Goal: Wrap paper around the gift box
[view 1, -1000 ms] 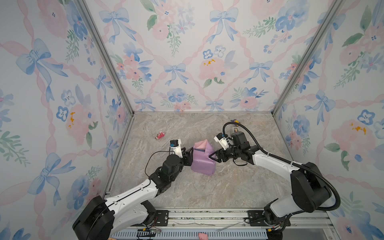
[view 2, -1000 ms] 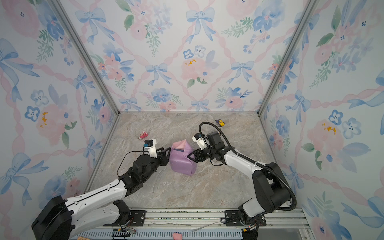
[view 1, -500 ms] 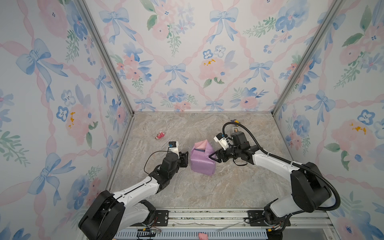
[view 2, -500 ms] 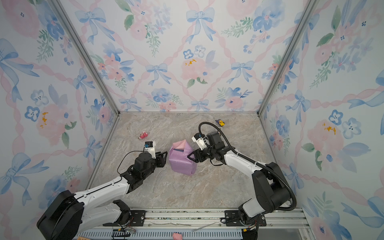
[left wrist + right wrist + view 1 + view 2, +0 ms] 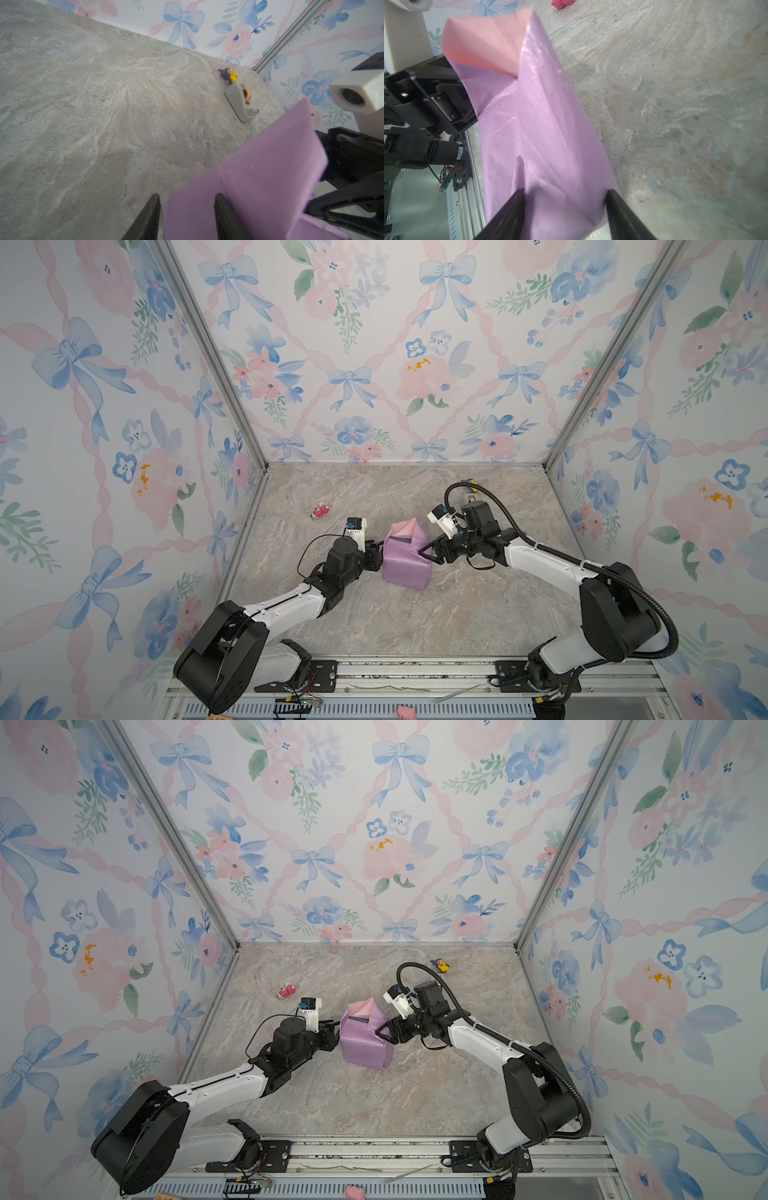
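So here's where we're at: the paper (image 5: 405, 568) is folded up around the box (image 5: 400, 537) into a lilac parcel sitting about mid-desk (image 5: 415, 622), between the two arms. All we can see of the box is a dark blue strip at the far end, under a pink flap that sticks up. The left claw (image 5: 379, 556) is right up against the parcel's left side. In the left wrist view that claw (image 5: 187, 197) has its jaws about half open, with the paper's edge in the gap, and we can't see them pinching anything. The right claw (image 5: 428, 556) is on the opposite side. In the right wrist view this claw (image 5: 563, 192) is spread wide, both tips touching the lilac paper, one right at its edge, with no fold nipped between them. Over by the back corner a grey tape dispenser (image 5: 242, 104) stands with a little yellow-and-purple toy (image 5: 228, 75) just beside it, well away from the parcel.
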### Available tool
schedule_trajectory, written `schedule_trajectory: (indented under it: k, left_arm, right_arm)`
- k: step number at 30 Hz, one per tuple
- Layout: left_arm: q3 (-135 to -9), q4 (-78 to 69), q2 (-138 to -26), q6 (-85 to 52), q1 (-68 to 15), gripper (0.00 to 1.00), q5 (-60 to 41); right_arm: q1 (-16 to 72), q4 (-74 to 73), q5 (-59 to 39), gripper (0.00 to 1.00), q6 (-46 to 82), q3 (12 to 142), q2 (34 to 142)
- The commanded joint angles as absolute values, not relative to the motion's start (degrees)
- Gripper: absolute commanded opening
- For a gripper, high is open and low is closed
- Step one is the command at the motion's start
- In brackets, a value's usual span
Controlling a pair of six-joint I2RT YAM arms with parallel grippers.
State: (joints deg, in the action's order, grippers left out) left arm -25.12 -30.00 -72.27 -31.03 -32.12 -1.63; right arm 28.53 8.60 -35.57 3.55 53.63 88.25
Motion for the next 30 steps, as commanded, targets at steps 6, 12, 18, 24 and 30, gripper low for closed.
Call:
schedule_trajectory:
  k: [6, 12, 18, 24, 30]
  left_arm:
    - [-26.80, -33.82, -70.05, -29.44, -31.73, 0.46, -6.50]
    - [-26.52, -33.79, -73.06, -29.21, -31.75, 0.44, -9.44]
    - [-29.84, -31.03, -77.71, -26.69, -31.77, 0.39, -15.64]
    - [-30.10, -27.54, -79.54, -25.60, -31.72, 0.33, -18.60]
    - [-28.94, -26.61, -78.84, -25.02, -31.25, 0.32, -18.26]
  right_arm:
    - [28.92, 16.52, -32.79, 0.64, 1.23, 52.62, 90.44]
    - [28.88, 16.61, -33.02, 0.64, 0.87, 52.56, 90.09]
    - [28.50, 16.15, -33.00, 0.64, 0.26, 52.83, 89.50]
    - [28.61, 13.27, -35.04, 0.64, 0.09, 55.19, 89.77]
    - [28.80, 12.30, -37.18, 0.64, -1.24, 58.15, 91.55]
